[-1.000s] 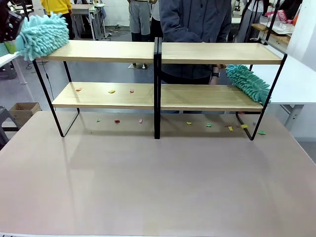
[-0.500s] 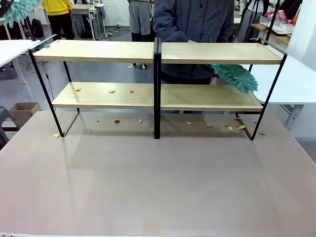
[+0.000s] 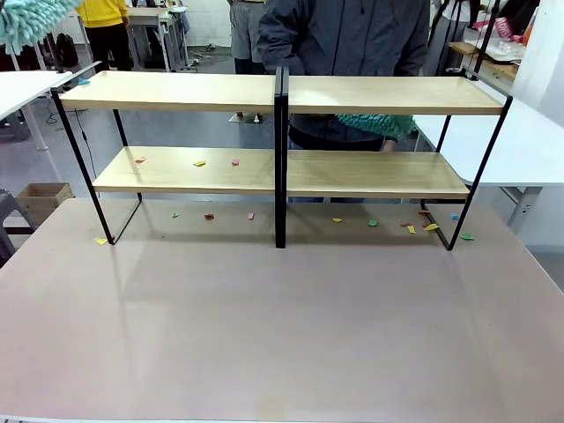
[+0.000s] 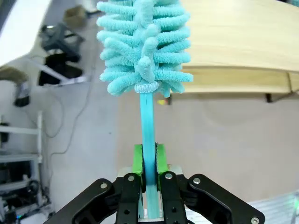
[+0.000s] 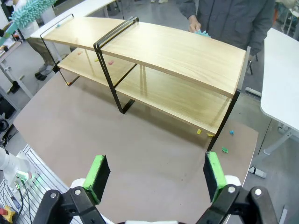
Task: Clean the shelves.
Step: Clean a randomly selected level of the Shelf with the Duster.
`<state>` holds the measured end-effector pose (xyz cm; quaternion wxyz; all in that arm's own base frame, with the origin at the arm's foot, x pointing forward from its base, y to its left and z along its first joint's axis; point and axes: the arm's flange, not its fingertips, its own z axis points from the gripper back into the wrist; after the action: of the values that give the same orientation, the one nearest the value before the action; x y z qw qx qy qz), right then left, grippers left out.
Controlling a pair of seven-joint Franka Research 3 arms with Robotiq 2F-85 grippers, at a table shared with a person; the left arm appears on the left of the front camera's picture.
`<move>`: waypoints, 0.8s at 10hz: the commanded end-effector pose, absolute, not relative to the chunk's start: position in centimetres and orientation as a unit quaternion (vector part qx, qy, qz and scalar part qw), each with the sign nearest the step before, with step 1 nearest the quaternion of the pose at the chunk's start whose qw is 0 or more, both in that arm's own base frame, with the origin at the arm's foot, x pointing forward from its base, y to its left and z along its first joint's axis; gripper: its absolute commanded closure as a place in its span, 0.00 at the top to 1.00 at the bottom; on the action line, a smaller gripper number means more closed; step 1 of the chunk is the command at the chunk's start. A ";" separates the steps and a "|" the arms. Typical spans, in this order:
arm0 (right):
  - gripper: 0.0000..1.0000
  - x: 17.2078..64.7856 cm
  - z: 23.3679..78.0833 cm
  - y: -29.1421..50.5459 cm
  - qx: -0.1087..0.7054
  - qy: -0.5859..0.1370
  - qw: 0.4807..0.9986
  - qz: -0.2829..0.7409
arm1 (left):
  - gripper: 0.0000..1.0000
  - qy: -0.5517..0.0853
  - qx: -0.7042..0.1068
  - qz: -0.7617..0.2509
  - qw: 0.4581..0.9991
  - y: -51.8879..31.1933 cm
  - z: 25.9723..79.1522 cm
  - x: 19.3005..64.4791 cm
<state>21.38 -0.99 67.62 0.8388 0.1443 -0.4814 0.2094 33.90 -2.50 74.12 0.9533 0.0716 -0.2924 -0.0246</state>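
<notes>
The shelves point(image 3: 282, 92) stand across the far half of the table, light-wood boards on black tube frames. My left gripper point(image 4: 148, 170) is shut on the thin handle of a light-blue fluffy duster point(image 4: 145, 42), which is raised above and left of the shelves' left end point(image 3: 31, 19). My right gripper point(image 5: 155, 175) hangs open high over the table's near side, well back from the shelves point(image 5: 177, 56). A person behind the shelves holds a darker teal duster point(image 3: 374, 123) just under the right top board. Small coloured paper scraps point(image 3: 200, 163) lie on the lower left board.
More scraps point(image 3: 411, 229) lie on the brown table point(image 3: 282, 335) under and in front of the shelves, mostly near the right leg. White tables flank both sides point(image 3: 529, 141). A cardboard box point(image 3: 40, 198) sits on the floor at left.
My left duster has lifted off the top left board, up and to the left. The person's duster has swept from the lower right board's end leftward, up under the top board.
</notes>
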 end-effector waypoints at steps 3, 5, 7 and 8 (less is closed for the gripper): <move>1.00 21.3 67.5 -1.0 0.146 -0.481 0.839 0.210 | 0.12 -0.263 -0.091 -0.113 0.954 6.3 76.7 27.6; 1.00 21.3 67.5 -1.0 0.146 -0.481 0.839 0.210 | 0.12 -0.267 -0.192 -0.190 0.925 10.2 75.8 23.5; 1.00 21.3 67.5 -1.0 0.146 -0.481 0.839 0.210 | 0.12 -0.290 -0.250 -0.209 0.900 13.7 74.4 20.1; 1.00 21.3 67.5 -1.0 0.146 -0.481 0.839 0.210 | 0.12 -0.286 -0.272 -0.204 0.896 15.2 73.6 19.1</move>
<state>21.38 -0.99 67.62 0.8387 0.1444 -0.4815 0.2094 19.28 14.51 74.35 0.9027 -0.2458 -0.2874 -0.2050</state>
